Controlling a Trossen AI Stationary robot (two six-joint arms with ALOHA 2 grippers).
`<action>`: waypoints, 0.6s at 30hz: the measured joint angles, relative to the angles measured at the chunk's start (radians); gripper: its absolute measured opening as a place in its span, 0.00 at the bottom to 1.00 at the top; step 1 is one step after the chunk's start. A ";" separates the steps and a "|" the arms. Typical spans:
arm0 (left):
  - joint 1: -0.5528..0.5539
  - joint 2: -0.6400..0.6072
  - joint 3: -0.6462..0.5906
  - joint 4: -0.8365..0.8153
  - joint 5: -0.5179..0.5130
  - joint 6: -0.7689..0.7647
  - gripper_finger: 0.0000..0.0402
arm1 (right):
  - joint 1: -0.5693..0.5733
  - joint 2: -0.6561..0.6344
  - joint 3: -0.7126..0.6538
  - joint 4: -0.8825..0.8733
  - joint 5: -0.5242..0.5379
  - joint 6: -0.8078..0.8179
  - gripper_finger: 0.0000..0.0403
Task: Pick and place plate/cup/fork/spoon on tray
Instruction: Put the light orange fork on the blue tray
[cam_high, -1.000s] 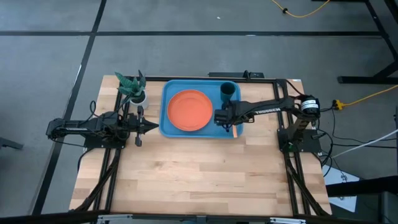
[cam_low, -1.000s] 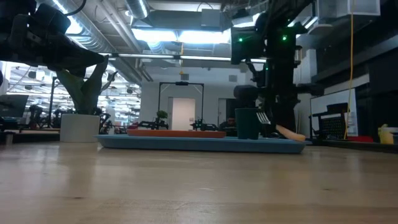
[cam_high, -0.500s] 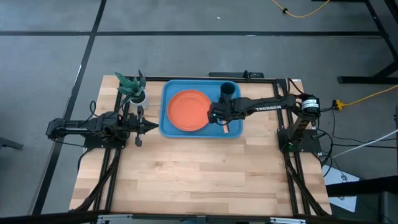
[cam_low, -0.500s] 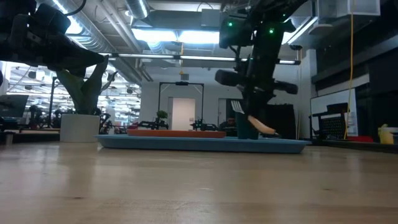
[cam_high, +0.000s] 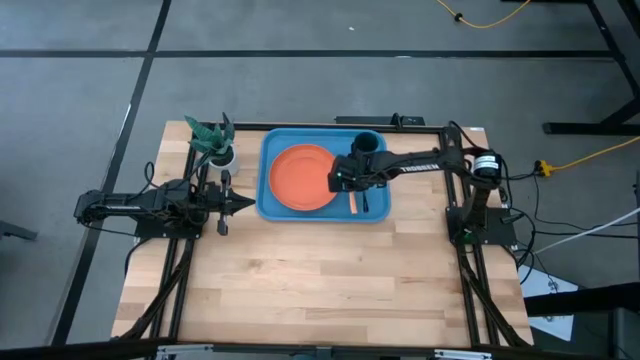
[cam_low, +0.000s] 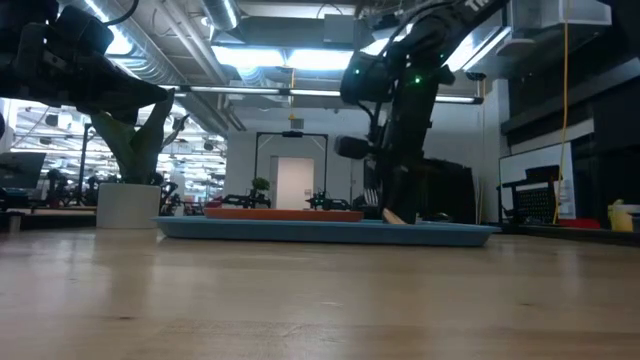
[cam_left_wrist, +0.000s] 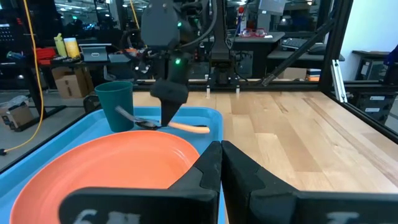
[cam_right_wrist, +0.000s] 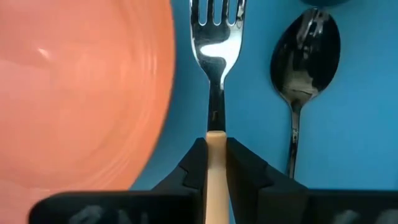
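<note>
Wood table (cam_high: 300, 280) w/ blue tray (cam_high: 275, 205), grey floor (cam_high: 80, 90) around.

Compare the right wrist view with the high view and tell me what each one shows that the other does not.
Only the right wrist view shows the right gripper shut on the fork's tan handle, the tines clear of the plate, and the spoon alongside the fork.

Only the high view shows the whole layout: the tray's outline on the table, the cup, the potted plant, and the left gripper waiting beside the tray.

Both show the orange plate, the blue tray and the fork between plate and spoon.
</note>
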 joint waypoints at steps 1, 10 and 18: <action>0.000 0.000 0.000 0.000 0.000 0.000 0.00 | -0.003 0.004 0.000 0.002 -0.007 0.009 0.10; 0.000 0.000 0.000 0.000 0.001 0.000 0.00 | -0.032 0.050 0.001 0.004 -0.068 0.012 0.11; 0.000 0.000 0.000 0.000 0.002 0.000 0.00 | -0.042 0.068 0.001 0.034 -0.076 -0.006 0.11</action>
